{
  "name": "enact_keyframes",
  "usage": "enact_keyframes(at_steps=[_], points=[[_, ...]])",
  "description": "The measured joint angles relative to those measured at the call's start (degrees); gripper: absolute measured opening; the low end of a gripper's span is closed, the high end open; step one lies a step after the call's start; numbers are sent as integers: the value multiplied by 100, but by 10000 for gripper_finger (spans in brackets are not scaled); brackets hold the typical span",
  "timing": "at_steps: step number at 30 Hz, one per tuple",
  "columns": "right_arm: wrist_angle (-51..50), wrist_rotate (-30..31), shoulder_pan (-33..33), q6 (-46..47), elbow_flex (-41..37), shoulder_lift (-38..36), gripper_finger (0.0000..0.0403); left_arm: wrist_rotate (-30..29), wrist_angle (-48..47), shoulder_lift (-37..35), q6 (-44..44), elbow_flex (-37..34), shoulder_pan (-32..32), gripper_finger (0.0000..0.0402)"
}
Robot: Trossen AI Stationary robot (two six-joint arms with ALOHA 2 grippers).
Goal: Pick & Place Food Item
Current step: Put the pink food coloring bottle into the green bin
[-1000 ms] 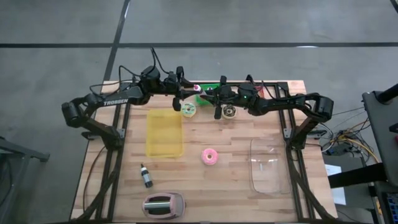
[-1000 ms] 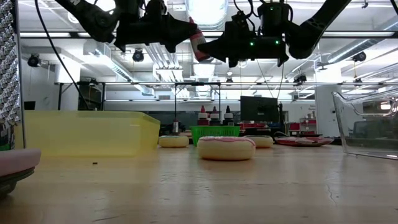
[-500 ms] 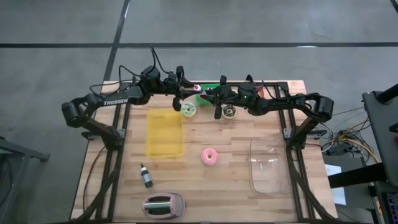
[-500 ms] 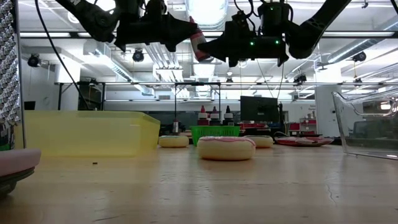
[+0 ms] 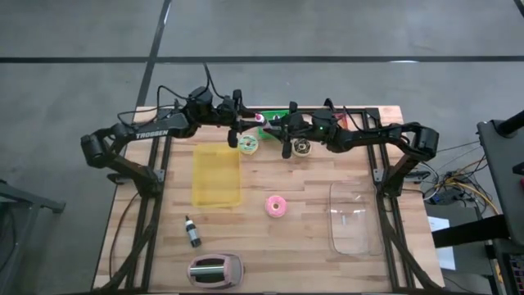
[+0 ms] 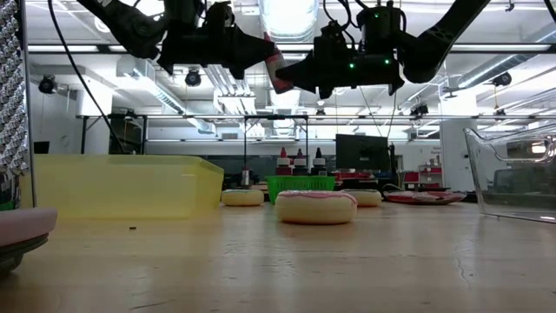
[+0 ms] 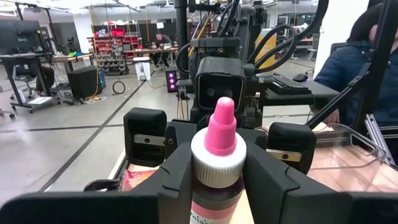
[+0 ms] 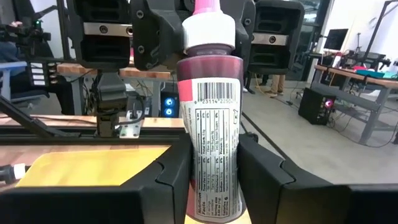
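Note:
A bottle of dark red sauce with a white collar and pink tip (image 5: pixel 260 120) is held high above the far middle of the table, between my two grippers. They face each other there. My left gripper (image 5: pixel 248 123) is shut on its top and my right gripper (image 5: pixel 274 124) is opening around its body. In the low view the bottle (image 6: pixel 275 63) shows tilted between the left gripper (image 6: pixel 259 54) and the right gripper (image 6: pixel 294 74). A pink donut (image 5: pixel 276 206) lies flat on the table's middle, beside a yellow tray (image 5: pixel 216 174). My left gripper pinches the bottle's white collar (image 7: pixel 216 163) just below the pink tip, between its two fingers. The fingers come in level from the table's left. The bottle is lifted clear, roughly upright and a little tilted. My right gripper has the bottle's labelled body (image 8: pixel 210 177), low down, between its two fingers. The fingers come in level from the table's right, across the bottle. The bottle's base is at the bottom of the picture.
Two more donuts (image 5: pixel 250 144) (image 5: pixel 301 147) lie below the grippers, in front of a green basket (image 5: pixel 277 113). A clear container (image 5: pixel 354 217) stands at the right. A toaster (image 5: pixel 215 270) and a small bottle (image 5: pixel 192 232) are near the front edge.
My right gripper has opened a little around the bottle. The bottle has stayed up in the air and sunk a little.

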Motion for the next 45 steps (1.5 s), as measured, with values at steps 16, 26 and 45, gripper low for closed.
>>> enact_keyframes(at_steps=[16, 26, 45], points=[[-481, -48, 6, 8, 17, -13, 176, -43, -366, 13, 62, -17, 4, 106], [-1662, -44, 25, 19, 15, -302, 194, -66, -982, 13, 326, -17, 4, 106], [-7604, 27, 198, -435, 2858, -698, 185, -193, -1487, 287, 729, -15, -383, 105]])
